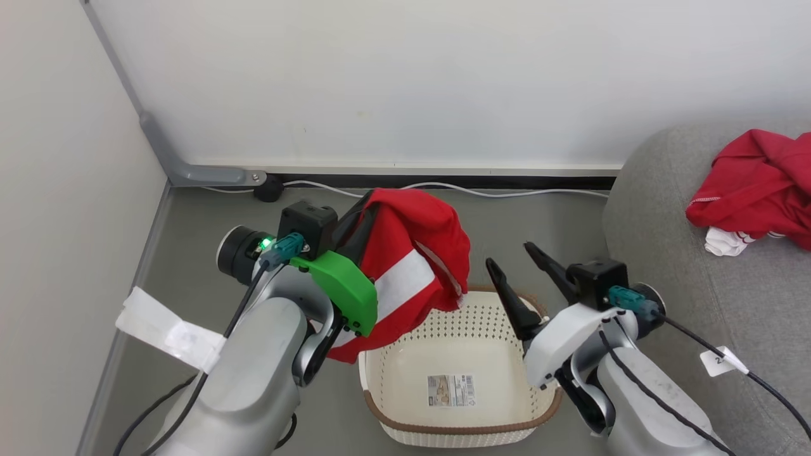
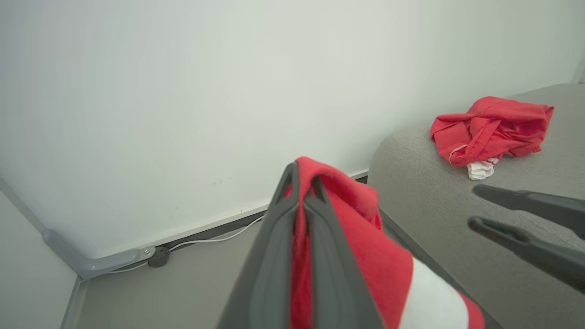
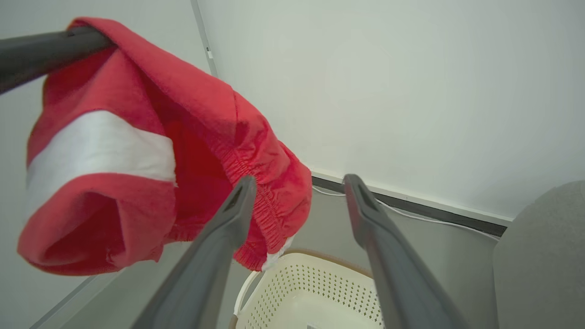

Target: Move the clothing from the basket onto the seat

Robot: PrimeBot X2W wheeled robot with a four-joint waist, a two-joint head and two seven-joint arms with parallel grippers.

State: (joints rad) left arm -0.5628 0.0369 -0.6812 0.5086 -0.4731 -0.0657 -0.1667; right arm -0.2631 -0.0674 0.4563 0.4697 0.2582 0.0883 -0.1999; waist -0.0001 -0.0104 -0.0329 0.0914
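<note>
Left hand (image 2: 301, 180) is closed on the striped garment (image 1: 412, 253) — in the left wrist view both dark fingers press flat against a fold of red fabric. The garment hangs free from this grip, raised above the left side of the basket (image 1: 469, 320). Its broad white stripe faces the head camera, and its lower edge overlaps the basket's left rim in the head view.

Right hand (image 1: 510, 254) is open: the two fingers stand spread apart and hold nothing. It is positioned over the right side of the basket, near the hanging garment but apart from it.

The basket rests on the grey floor (image 1: 209, 228) between the two arms. Its bare bottom shows a barcode sticker (image 1: 450, 389).

The sofa (image 1: 697, 297) stands to the right of the basket. A second red garment (image 1: 754, 190) lies crumpled on the sofa — white lining shows at its lower edge — well apart from the basket.

A white cable (image 1: 507, 192) runs along the floor at the foot of the white wall (image 1: 405, 76).
</note>
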